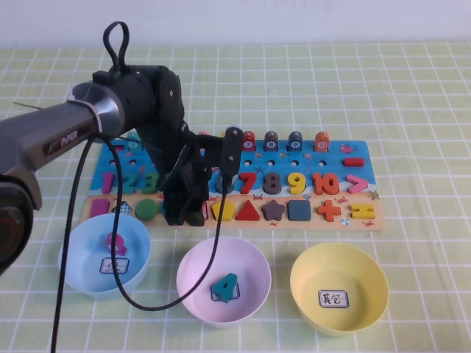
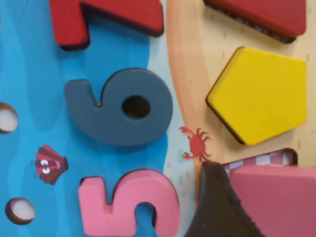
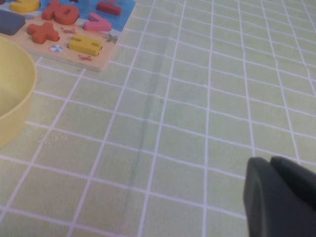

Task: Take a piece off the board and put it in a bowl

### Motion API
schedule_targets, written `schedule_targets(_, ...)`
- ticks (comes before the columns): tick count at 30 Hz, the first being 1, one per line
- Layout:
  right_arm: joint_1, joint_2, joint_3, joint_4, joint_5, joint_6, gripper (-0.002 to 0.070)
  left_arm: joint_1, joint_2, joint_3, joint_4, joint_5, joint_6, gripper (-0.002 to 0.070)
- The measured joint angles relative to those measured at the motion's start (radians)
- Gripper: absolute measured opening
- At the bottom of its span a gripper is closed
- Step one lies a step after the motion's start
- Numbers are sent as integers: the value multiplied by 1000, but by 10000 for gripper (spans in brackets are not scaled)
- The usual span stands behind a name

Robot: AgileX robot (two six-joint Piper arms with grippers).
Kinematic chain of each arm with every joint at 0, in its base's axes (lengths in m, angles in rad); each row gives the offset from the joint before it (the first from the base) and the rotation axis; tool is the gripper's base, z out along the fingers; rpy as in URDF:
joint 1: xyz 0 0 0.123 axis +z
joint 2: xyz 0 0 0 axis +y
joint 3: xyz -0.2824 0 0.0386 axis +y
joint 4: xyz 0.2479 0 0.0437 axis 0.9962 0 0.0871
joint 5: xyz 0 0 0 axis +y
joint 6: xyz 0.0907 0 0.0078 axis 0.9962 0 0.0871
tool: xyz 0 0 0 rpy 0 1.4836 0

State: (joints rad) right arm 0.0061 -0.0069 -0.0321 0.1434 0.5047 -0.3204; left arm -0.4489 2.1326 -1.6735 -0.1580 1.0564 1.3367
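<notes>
The left gripper [image 1: 193, 215], jaws wide on the pink trapezoid piece [image 2: 276, 200], is at the board's [image 1: 309, 220] front strip; the right gripper [image 3: 276, 197] looks closed.

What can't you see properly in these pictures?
- Piece: the left wrist view's edge cuts it off. In the high view, the left gripper, low over the board, hides it.
- Right gripper: shut, above the cloth beside the board. It is mostly cut off by the right wrist view's edge and absent from the high view.
- Blue bowl: the label is too small to read in the high view.
</notes>
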Motion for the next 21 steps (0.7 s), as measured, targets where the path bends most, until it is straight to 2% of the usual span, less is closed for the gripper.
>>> schedule_targets(5,0,0,0,0,0,0,-17,0,2,-4,0,0,0,351)
schedule_targets(12,0,0,0,0,0,0,-17,0,2,-6,0,2,0,292)
schedule_targets(21,0,0,0,0,0,0,-17,0,2,-8,0,16,-6,291)
